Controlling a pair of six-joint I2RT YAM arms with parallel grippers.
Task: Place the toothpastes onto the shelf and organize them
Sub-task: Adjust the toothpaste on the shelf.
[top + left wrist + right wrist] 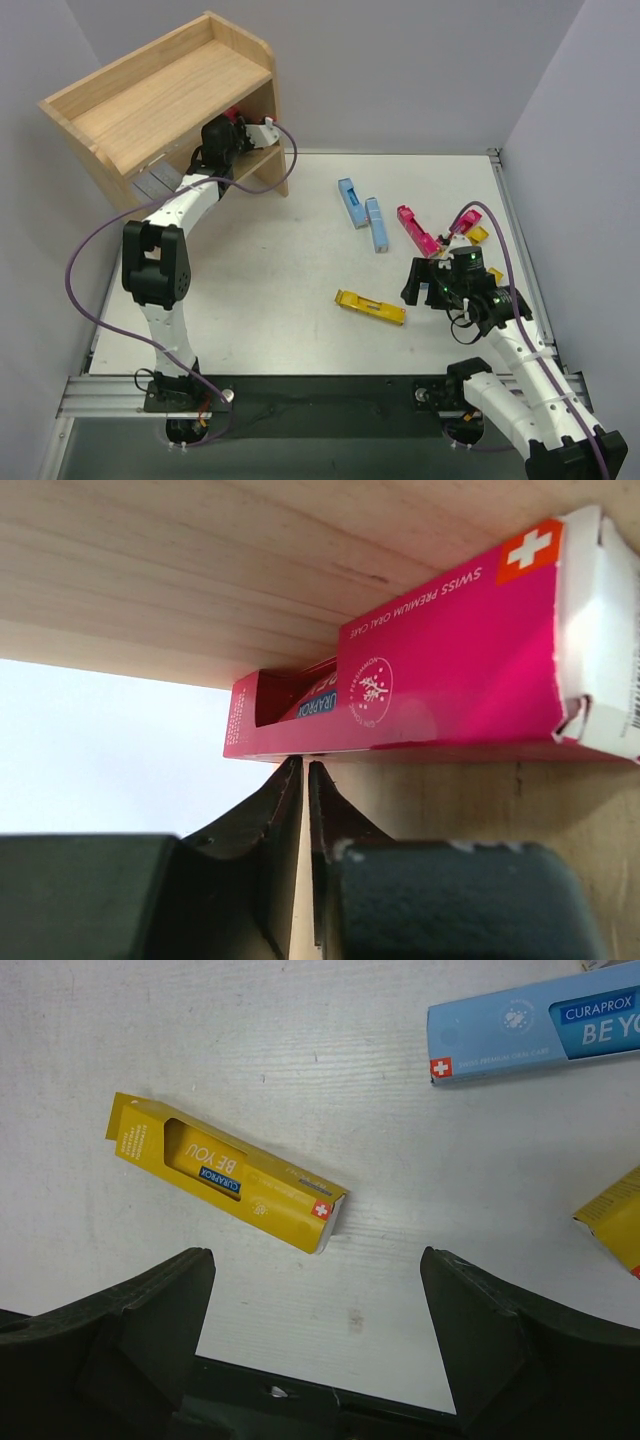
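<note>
a white table (280,330) between 3 grey walls (400,70).

Blue carton (535,1022), yellow carton (612,1215) cut at right edge; lower tier of shelf (160,90) mostly hidden.

Top overlooks table (280,260); left wrist close inside shelf (160,95); right wrist faces table.

White table (270,280), wooden two-tier shelf (160,95) standing on its far left corner. On the shelf's lower tier, a pink carton (420,680) lies flat. Grey cartons (152,183) show at that tier's left end, count unclear. Loose on the table, mid-right: blue carton (351,202), second blue carton (376,223) just beside it, second pink carton (418,230) near those. Yellow carton (370,306) lies closer in, well apart. Another yellow carton end (478,235) sits near the right edge, mostly hidden.
</note>
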